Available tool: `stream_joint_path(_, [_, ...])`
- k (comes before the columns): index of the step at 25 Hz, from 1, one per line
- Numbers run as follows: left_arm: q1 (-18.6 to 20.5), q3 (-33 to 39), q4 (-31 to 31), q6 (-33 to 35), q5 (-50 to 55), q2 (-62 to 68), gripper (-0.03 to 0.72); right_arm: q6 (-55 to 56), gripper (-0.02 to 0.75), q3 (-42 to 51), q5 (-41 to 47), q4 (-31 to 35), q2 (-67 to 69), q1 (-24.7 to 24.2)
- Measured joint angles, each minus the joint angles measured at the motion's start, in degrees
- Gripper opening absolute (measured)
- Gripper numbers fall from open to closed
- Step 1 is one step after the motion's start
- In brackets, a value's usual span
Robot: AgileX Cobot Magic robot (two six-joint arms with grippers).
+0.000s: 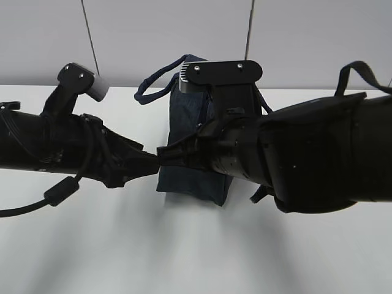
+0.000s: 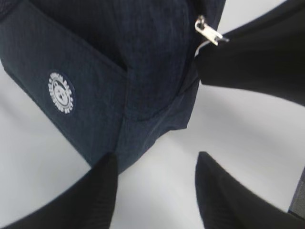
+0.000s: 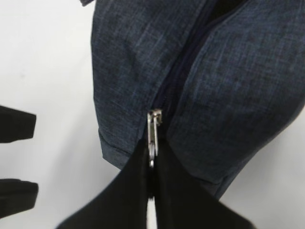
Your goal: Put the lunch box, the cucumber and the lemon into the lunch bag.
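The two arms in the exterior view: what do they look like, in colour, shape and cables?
Both arms are matte black and bulky. The left arm carries a thick black cable with a cylindrical bead and a grey-tipped camera mount. The right arm bears a flat black bracket with screws. Each hand ends in black tapering fingers.

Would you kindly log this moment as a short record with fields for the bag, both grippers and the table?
bag: navy lunch bag on the table, zipper open
zipper pull: metal pull pinched by the right gripper
right gripper: shut on the pull
left gripper: open beside the bag's corner, holding nothing
table: white
food and lunch box: not visible
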Motion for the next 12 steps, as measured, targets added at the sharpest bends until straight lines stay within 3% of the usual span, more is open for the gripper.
stream_joint_path(4, [-0.09, 0.00, -5.41, 9.27, 2.54, 2.71, 0.450, 0.00, 0.000, 0.00, 0.13, 0.00, 0.00, 0.00])
stream_joint_path(12, [-0.09, -2.46, -6.05, 13.18, 5.06, 8.20, 0.461, 0.00, 0.000, 0.00, 0.25, 0.00, -0.97, 0.00])
